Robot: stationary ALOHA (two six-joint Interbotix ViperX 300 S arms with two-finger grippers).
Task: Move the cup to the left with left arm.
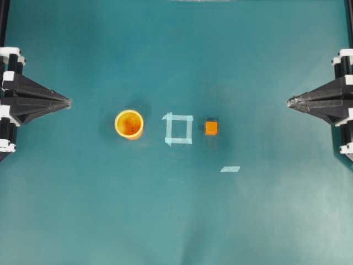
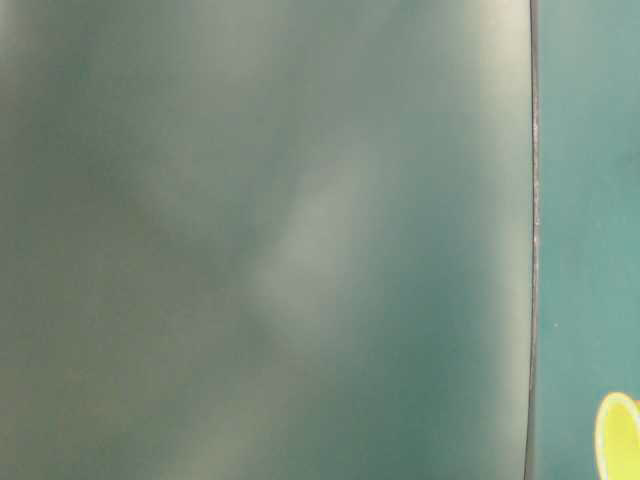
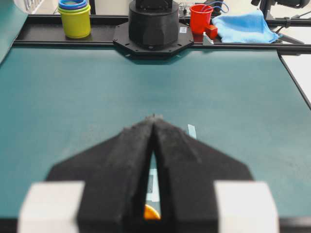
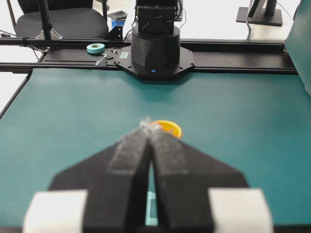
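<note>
The left fingers are pressed together into a closed point holding nothing, resting at the left edge of the table in the overhead view. The right fingers are drawn together the same way, empty, at the far right edge. Both point inward toward the middle, well apart from everything on the surface.

The table is covered in a dark teal mat, the largest thing in the scene. At its far ends stand two black round arm bases, one seen from the left wrist camera and one from the right wrist camera.

Beyond the table, in the left wrist view, lie a light blue cloth, a stack of yellow-green and blue cups, and a red cup. In the right wrist view, a roll of teal tape sits on the black frame.

On the table, the cup stands upright, orange with a lighter rim, left of centre and open side up. Just to its right, apart from it, is a square outline of pale tape. Right of that square sits a small orange cube, close to the tape but not touching. A short loose strip of pale tape lies nearer the front, to the right.
</note>
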